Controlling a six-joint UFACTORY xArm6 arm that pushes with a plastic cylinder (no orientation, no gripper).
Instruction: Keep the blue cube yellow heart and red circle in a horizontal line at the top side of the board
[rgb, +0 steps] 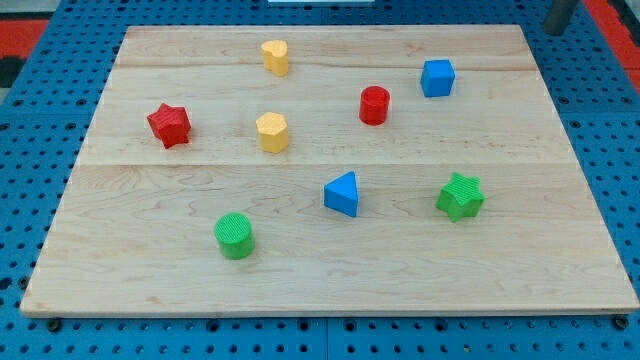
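Near the view's top, yellow heart (275, 57), red circle (374, 105), blue cube (437, 77).

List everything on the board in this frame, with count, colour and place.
yellow heart: 1, yellow, top, left of centre
yellow block: 1, yellow, shape unclear, below the heart, mid-board
red star: 1, red, the view's left
red circle: 1, red, right of centre, upper half
blue cube: 1, blue, upper right
blue triangle: 1, blue, centre, lower half
green star: 1, green, lower right
green cylinder: 1, green, lower left
board: 1, light wood, fills the view
blue pegboard: 1, blue, around the board
rod: 1, dark, top right corner, off the board; my tip cannot be made out
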